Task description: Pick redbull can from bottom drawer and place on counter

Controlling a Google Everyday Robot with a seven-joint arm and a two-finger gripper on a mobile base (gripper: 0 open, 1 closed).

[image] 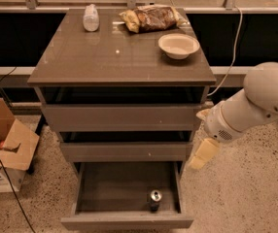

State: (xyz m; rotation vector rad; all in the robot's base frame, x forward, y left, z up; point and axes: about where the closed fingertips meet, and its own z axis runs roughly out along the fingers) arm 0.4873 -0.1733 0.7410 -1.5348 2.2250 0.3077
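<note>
The can (154,199) stands upright in the open drawer (124,222), down and left of the claw (203,153), which hangs below the tabletop's (105,62) front-right corner. Claw state: open.

The robot's arm (263,98) is shown clad in smooth, glossy white shells: a bulbous rounded joint is joined to a tapering cylindrical forearm, and the segments are divided by thin dark seams. A small patch of dark dots is set into the wrist end. The gripper (202,154), moulded in pale cream-yellow, is pictured just off the front right corner of the counter (105,62), below its edge.
</note>
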